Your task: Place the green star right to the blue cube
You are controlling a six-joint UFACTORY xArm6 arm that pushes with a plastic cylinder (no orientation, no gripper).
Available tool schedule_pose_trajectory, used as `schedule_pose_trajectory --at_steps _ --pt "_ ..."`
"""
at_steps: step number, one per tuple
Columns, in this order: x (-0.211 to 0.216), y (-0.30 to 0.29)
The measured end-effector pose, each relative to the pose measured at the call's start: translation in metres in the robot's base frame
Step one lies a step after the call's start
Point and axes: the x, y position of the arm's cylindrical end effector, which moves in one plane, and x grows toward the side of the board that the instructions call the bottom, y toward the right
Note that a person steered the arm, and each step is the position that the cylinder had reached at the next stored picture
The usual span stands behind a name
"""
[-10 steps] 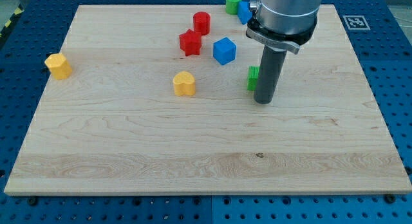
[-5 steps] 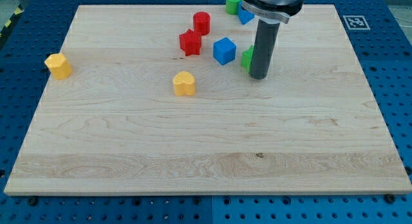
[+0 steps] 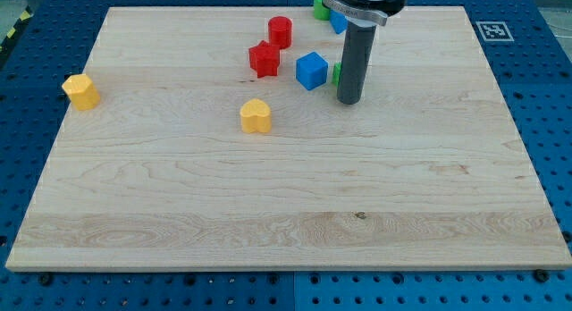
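Note:
The blue cube (image 3: 311,71) sits on the wooden board (image 3: 286,195) near the view's top centre. The green star (image 3: 336,74) lies just right of it, mostly hidden behind my rod; only a thin green sliver shows. My tip (image 3: 349,101) rests on the board right beside the star, on its lower right side, and close to the blue cube's right.
A red star-like block (image 3: 264,59) and a red cylinder (image 3: 281,30) lie left of the blue cube. A yellow block (image 3: 256,116) is below them, another yellow block (image 3: 80,91) at far left. A green block (image 3: 318,2) and a blue block (image 3: 338,21) sit at the top edge.
My tip has moved up and to the left, pushing the green star from lower right of the blue cube to just beside the cube's right side.

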Motion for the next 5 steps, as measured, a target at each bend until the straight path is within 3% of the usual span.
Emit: schedule_pose_trajectory --at_steps 5 --pt "-0.011 -0.030"
